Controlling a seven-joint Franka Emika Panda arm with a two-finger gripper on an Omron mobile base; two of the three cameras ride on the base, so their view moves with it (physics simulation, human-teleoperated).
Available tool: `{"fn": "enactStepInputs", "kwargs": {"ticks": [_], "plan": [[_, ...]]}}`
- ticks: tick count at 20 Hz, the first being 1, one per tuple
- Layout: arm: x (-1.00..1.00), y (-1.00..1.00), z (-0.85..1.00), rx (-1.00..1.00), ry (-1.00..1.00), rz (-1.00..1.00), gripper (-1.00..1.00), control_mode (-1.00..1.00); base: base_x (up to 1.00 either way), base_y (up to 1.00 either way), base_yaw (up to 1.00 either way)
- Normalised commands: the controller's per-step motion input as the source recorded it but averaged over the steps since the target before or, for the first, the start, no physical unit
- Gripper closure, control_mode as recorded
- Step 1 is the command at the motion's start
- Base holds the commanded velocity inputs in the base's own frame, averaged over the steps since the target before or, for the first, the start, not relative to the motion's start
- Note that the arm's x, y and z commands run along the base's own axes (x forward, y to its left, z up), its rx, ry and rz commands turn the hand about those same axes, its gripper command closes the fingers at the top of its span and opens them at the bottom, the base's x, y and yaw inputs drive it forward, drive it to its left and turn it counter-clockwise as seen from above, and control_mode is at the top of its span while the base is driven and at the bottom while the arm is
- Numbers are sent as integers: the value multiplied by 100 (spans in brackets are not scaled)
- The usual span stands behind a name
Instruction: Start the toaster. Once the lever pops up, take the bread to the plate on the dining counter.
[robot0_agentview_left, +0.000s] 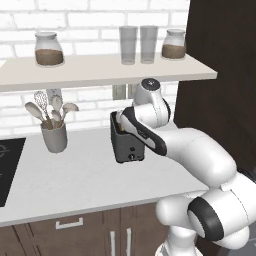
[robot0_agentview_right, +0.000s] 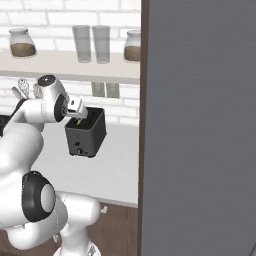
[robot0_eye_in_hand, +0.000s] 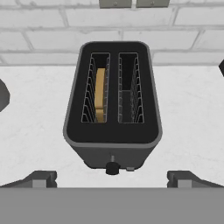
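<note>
The dark grey toaster stands on the white kitchen counter against the brick wall. A tan slice of bread sits upright in its left slot as the hand view shows it; the right slot is empty. A small round knob shows low on the front. My gripper hovers just above the toaster's front end, open, with its fingertips spread wider than the toaster and holding nothing. The plate and the dining counter are out of view.
A grey utensil cup stands left of the toaster, a black cooktop further left. A shelf with jars and glasses hangs above. A tall dark cabinet walls off the right side.
</note>
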Motion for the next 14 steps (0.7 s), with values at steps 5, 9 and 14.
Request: {"fn": "enactStepInputs", "kwargs": {"ticks": [5, 9, 14], "plan": [[0, 0, 0, 0, 0, 0, -100, -100, 0, 0, 0], [0, 0, 0, 0, 0, 0, -100, -100, 0, 0, 0], [0, 0, 0, 0, 0, 0, -100, -100, 0, 0, 0]]}}
